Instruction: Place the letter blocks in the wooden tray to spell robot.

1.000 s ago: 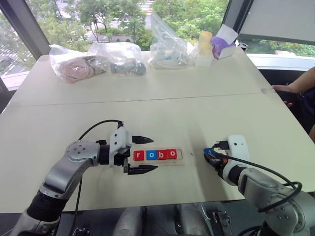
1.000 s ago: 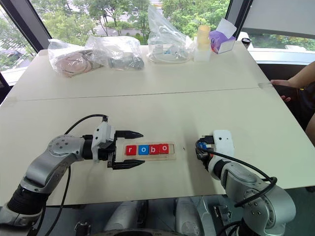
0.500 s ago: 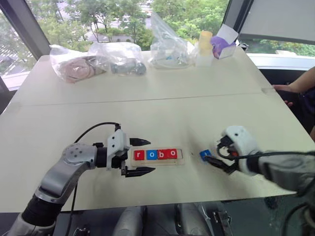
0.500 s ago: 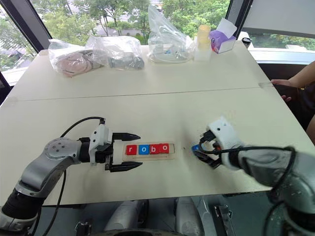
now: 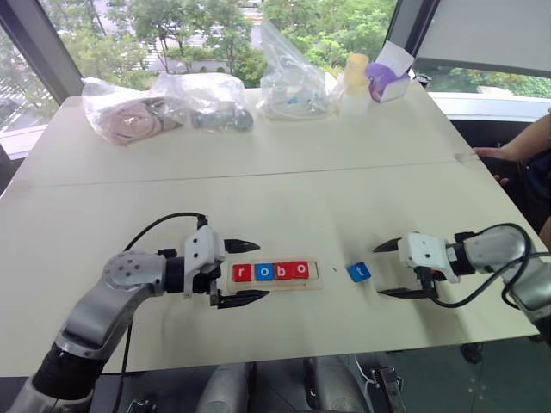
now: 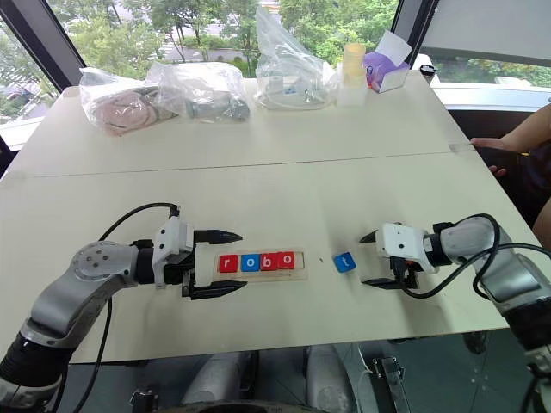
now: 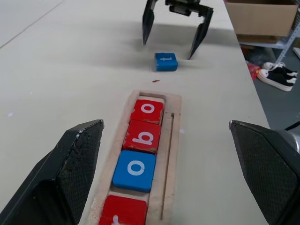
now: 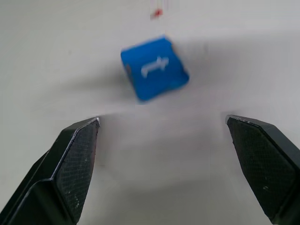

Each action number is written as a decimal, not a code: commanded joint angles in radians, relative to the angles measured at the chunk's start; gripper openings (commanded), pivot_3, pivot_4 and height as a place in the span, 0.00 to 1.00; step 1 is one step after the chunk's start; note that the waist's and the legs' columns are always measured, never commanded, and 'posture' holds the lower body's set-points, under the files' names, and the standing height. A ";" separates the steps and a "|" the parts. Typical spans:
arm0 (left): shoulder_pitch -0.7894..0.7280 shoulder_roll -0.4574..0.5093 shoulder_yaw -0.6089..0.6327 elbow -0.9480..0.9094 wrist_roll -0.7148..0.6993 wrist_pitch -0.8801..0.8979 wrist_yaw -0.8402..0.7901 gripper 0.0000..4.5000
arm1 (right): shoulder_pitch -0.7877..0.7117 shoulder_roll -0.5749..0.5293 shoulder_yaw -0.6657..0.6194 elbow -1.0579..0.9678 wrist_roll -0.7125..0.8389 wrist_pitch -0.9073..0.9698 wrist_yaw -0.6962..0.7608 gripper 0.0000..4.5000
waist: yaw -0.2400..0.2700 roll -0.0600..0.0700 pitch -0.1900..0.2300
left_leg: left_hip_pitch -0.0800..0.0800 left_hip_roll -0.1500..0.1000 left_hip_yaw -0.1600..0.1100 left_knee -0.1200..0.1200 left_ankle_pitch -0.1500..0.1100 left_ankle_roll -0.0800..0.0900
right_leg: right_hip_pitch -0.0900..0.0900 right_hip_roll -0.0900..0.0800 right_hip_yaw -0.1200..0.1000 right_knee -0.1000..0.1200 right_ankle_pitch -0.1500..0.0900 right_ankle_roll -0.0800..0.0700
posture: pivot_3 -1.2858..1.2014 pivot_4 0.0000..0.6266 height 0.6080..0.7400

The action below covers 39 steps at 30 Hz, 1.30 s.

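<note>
The wooden tray [image 5: 318, 277] lies near the table's front edge and holds a red r [image 5: 243, 273], a blue o [image 5: 263, 272], a red b [image 5: 282, 271] and a red o [image 5: 300, 269]. Only a narrow strip at its right end is bare. A blue t block [image 5: 359, 272] lies flat on the table just right of the tray. My left gripper [image 5: 263, 271] is open, its fingers straddling the tray's left end. My right gripper [image 5: 379, 271] is open just right of the t block [image 8: 154, 68], which lies beyond its fingertips and apart from them.
Plastic bags [image 5: 207, 101], a pale bottle [image 5: 356, 84] and a purple box [image 5: 387, 79] line the table's far edge. A person's hand [image 5: 495, 157] rests at the right edge. The left wrist view shows a cardboard box [image 7: 262, 21] and shoes [image 7: 276, 77] off the table.
My right gripper opened and let go of the blue t block, which now lies on the table. The gripper then drew back to the right. The left arm drew back slightly to the left.
</note>
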 commanded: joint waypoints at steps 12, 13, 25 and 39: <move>0.029 0.031 0.060 -0.076 -0.034 0.030 0.031 1.00 | -0.086 0.135 0.006 0.099 -0.051 -0.044 0.097 0.99 | 0.002 -0.001 -0.001 | 0.000 0.000 0.000 0.000 0.000 -0.001 | 0.000 -0.001 0.000 0.001 0.000 -0.001 | 0.52 0.24 1.00; 0.034 0.035 0.064 -0.079 -0.035 0.030 0.031 1.00 | -0.085 0.140 0.007 0.099 -0.052 -0.042 0.100 0.99 | 0.002 -0.001 -0.001 | 0.000 0.000 0.000 0.000 0.000 -0.001 | 0.000 -0.001 0.000 0.001 0.000 -0.001 | 0.52 0.24 1.00; 0.039 0.045 0.075 -0.079 -0.035 0.029 0.033 1.00 | -0.090 0.172 0.004 0.093 -0.058 -0.020 0.124 0.26 | 0.001 -0.001 -0.001 | 0.000 0.000 0.000 0.001 0.000 -0.001 | 0.000 -0.001 0.000 0.001 0.001 -0.002 | 0.52 0.24 1.00; 0.026 0.042 0.068 -0.073 -0.035 0.032 0.034 1.00 | -0.104 0.216 0.007 -0.322 0.034 0.527 0.015 0.25 | 0.006 -0.001 0.000 | -0.002 -0.001 -0.001 0.001 0.001 -0.002 | -0.002 -0.001 0.000 0.001 0.001 -0.003 | 0.52 0.24 1.00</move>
